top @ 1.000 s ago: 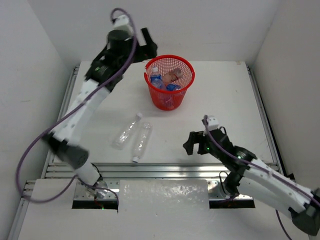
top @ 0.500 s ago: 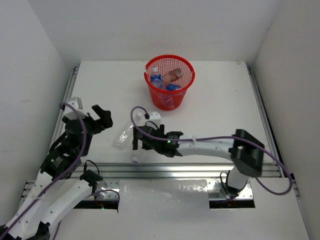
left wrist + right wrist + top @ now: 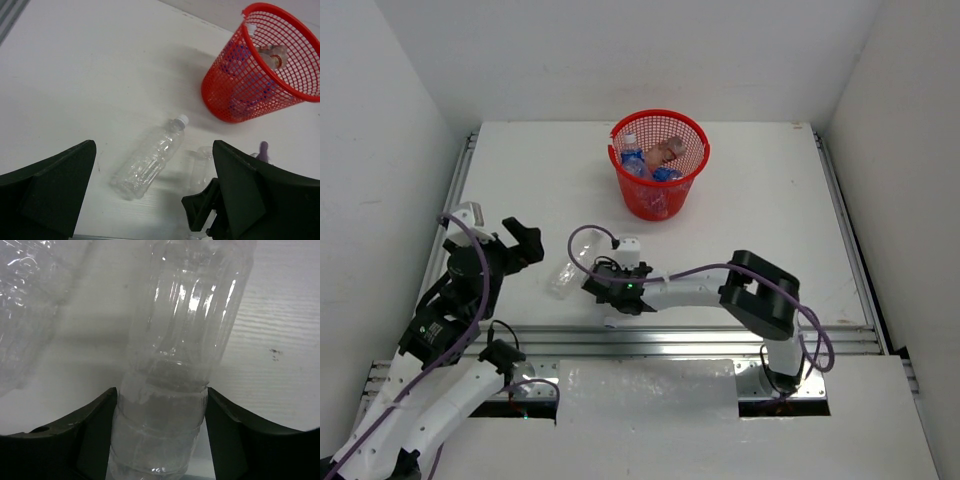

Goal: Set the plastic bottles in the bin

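Two clear unlabelled plastic bottles lie on the table near the front. The left bottle (image 3: 563, 275) (image 3: 150, 160) lies free, its white cap pointing toward the bin. My right gripper (image 3: 610, 285) (image 3: 160, 435) is shut on the other bottle (image 3: 175, 365) (image 3: 200, 167), a finger pressing on each side of its body. My left gripper (image 3: 520, 240) (image 3: 152, 175) hovers open above and to the left of the free bottle, holding nothing. The red mesh bin (image 3: 658, 113) (image 3: 235, 95) stands at the back with several bottles (image 3: 642, 160) inside.
A metal rail (image 3: 720, 335) runs along the table's front edge, just in front of the held bottle. White walls close in the table on the left, back and right. My right arm (image 3: 760, 290) stretches leftward across the front of the table.
My right arm has reached left across the table and closed its fingers on the right-hand bottle. My left arm has come down from beside the bin to the table's left side.
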### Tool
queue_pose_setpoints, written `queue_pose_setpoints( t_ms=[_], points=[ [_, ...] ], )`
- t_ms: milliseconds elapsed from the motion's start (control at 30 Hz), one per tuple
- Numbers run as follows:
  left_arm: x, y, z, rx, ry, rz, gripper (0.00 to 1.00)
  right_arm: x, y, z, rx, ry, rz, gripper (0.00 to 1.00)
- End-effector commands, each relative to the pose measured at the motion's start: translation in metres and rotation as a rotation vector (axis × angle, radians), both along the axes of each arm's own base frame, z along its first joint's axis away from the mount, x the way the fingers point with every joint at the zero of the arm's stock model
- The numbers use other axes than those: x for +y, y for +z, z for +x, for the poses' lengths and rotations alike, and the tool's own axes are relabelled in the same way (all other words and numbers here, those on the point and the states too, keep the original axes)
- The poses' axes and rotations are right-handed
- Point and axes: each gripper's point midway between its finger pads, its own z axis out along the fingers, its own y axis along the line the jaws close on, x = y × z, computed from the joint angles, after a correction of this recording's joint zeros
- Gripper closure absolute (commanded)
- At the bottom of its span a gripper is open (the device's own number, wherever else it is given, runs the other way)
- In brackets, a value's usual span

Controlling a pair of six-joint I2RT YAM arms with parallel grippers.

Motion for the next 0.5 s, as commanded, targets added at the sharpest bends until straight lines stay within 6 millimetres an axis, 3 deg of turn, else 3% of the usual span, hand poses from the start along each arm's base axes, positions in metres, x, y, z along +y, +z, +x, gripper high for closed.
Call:
queue_pose_setpoints(
  t_ms=[0, 33, 67, 100, 133, 167, 200, 233, 267, 300, 367, 400, 433, 467],
  points=[
    [-0.02, 0.018, 0.004, -0.061, -0.111, -0.033, 0.0, -0.019, 0.024, 0.003, -0.083, 0.019, 0.064, 0.39],
    [-0.039, 0.02, 0.003, -0.063, -0.206, -0.066, 0.0, -0.004, 0.041, 0.009, -0.148, 0.059, 0.172, 0.46],
    [-0.05, 0.015, 0.003, -0.044, -0.256, -0.088, 0.0, -0.023, 0.027, -0.001, -0.166, 0.162, 0.113, 0.51],
    [-0.064, 0.017, 0.003, -0.046, -0.32, -0.124, 0.0, -0.023, 0.054, 0.0, -0.226, 0.194, 0.176, 0.62],
    [-0.093, 0.015, -0.006, -0.021, -0.466, -0.195, 0.0, -0.02, 0.073, 0.0, -0.285, 0.228, 0.231, 0.67],
    [-0.11, -0.001, -0.006, 0.033, -0.537, -0.226, 0.0, -0.04, 0.064, -0.006, -0.322, 0.308, 0.161, 0.74],
    [-0.128, 0.005, -0.007, 0.012, -0.624, -0.275, 0.0, -0.039, 0.098, -0.013, -0.386, 0.369, 0.255, 0.79],
    [-0.154, -0.012, -0.018, 0.088, -0.764, -0.339, 0.0, -0.049, 0.102, -0.02, -0.477, 0.466, 0.256, 0.81],
    [-0.167, -0.015, -0.022, 0.095, -0.834, -0.376, 0.0, -0.05, 0.115, -0.028, -0.532, 0.538, 0.301, 0.8],
    [-0.181, 0.001, -0.022, 0.022, -0.92, -0.415, 0.0, -0.048, 0.151, -0.044, -0.606, 0.632, 0.417, 0.79],
    [-0.204, -0.008, -0.037, 0.076, -1.066, -0.478, 0.0, -0.06, 0.162, -0.055, -0.677, 0.715, 0.429, 0.81],
    [-0.213, 0.006, -0.039, 0.012, -1.123, -0.485, 0.0, -0.063, 0.17, -0.061, -0.699, 0.743, 0.446, 0.85],
    [-0.221, 0.006, -0.042, 0.01, -1.155, -0.488, 0.0, -0.067, 0.19, -0.07, -0.744, 0.776, 0.494, 0.87],
    [-0.238, 0.005, -0.052, 0.026, -1.219, -0.489, 0.0, -0.069, 0.196, -0.076, -0.767, 0.818, 0.5, 0.91]
  ],
)
